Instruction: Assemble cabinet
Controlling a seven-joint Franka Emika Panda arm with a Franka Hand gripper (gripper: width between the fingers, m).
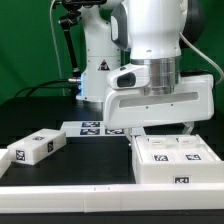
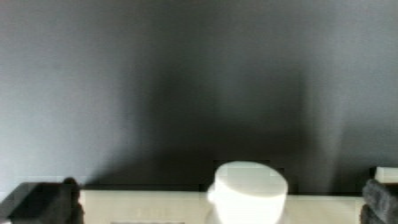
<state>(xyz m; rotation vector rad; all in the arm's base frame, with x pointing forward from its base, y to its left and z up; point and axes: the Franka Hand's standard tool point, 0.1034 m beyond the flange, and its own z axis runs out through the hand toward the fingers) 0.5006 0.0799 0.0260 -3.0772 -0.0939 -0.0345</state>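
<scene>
Pincer (image 1: 160, 130) spread wide and empty, hanging just behind the cabinet (image 1: 176, 162), which sits on the tabletop (image 1: 90, 160) at the exterior view's right. Risk: if I descend off-centre, a finger could catch the top edge and shove the cabinet askew.

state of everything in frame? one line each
Large white plastic cabinet box with recessed tagged panels: on the black table, tags up, ungripped.
Small white tagged block: loose on the table, apart from the box.
Two-finger gripper: open, just behind the box, empty.
Thin flat white marker board: flat on the table.
</scene>
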